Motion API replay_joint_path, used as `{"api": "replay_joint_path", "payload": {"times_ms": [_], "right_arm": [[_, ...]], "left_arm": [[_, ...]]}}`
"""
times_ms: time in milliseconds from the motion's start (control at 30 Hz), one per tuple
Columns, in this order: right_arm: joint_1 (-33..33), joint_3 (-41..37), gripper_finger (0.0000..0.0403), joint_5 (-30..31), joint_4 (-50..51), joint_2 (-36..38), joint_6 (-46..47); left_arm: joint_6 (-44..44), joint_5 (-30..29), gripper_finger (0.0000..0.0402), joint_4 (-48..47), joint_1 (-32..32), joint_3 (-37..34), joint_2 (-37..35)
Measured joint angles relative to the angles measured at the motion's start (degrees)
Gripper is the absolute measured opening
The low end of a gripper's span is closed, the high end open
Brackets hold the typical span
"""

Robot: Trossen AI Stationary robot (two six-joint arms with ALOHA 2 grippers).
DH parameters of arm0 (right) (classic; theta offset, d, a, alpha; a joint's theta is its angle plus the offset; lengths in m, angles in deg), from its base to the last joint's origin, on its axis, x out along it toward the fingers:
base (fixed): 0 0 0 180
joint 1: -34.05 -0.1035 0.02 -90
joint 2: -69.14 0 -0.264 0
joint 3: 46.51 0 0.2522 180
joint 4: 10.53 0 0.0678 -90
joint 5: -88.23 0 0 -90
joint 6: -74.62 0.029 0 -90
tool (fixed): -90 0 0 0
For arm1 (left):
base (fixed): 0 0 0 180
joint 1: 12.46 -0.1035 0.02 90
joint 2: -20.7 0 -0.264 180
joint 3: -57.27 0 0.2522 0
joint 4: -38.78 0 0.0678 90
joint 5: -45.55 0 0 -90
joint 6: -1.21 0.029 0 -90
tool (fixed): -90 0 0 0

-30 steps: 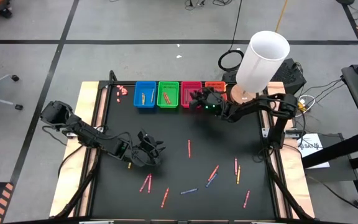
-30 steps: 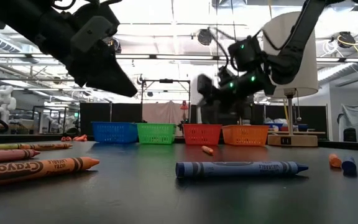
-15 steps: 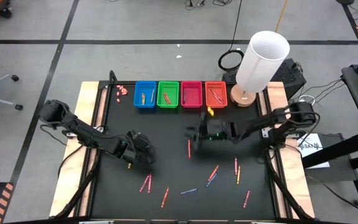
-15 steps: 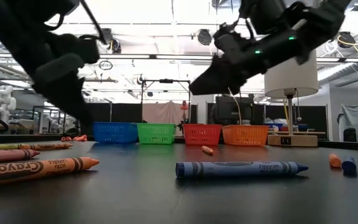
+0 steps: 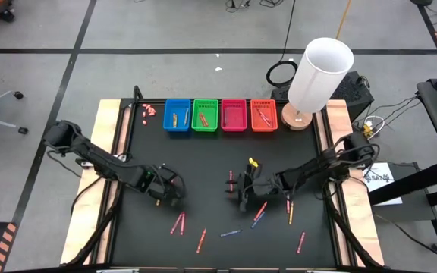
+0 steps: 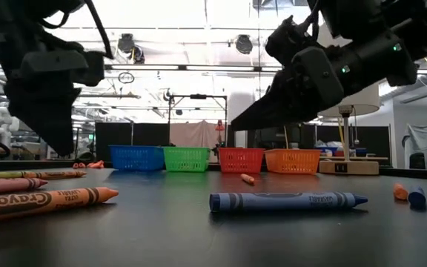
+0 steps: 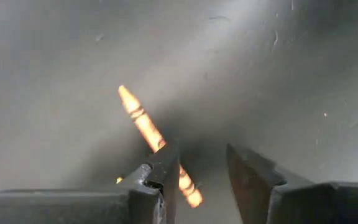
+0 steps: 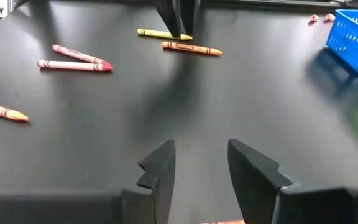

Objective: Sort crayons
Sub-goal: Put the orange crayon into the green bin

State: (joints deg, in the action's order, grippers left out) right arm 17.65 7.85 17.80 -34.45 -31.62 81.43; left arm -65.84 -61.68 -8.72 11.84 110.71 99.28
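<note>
Over orange crayon point(image 7: 146, 127) | left gripper point(image 7: 201, 177) fingers parted, nothing gripped

Bright ceiling lights backlight the low view; the left wrist view is dim and blurred.

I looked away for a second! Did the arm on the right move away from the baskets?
Yes. The right gripper was up at the pink basket; now it's out over the middle of the table, by the scattered crayons.

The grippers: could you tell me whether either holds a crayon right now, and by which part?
Neither. The left gripper is open over an orange crayon; the right gripper is open and empty.
</note>
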Motion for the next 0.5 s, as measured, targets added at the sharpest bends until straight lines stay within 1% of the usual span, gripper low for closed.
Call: {"api": "replay_joint_path", "payload": {"times_ms": [133,300,500], "right_arm": [[-0.19,0.0,0.0134,-0.09,-4.28,-2.31,-0.16],[-0.24,0.0,0.0134,-0.27,-5.32,-3.26,0.3],[-0.42,0.0,0.0134,-0.31,-5.39,-3.26,0.67]], "left_arm": [[-0.48,0.02,0.0125,1.11,1.51,-0.01,0.72],[-1.63,-1.41,0.0125,-0.77,3.41,-0.03,1.87],[-1.25,-2.49,0.0125,-0.83,3.88,-0.02,3.79]]}}
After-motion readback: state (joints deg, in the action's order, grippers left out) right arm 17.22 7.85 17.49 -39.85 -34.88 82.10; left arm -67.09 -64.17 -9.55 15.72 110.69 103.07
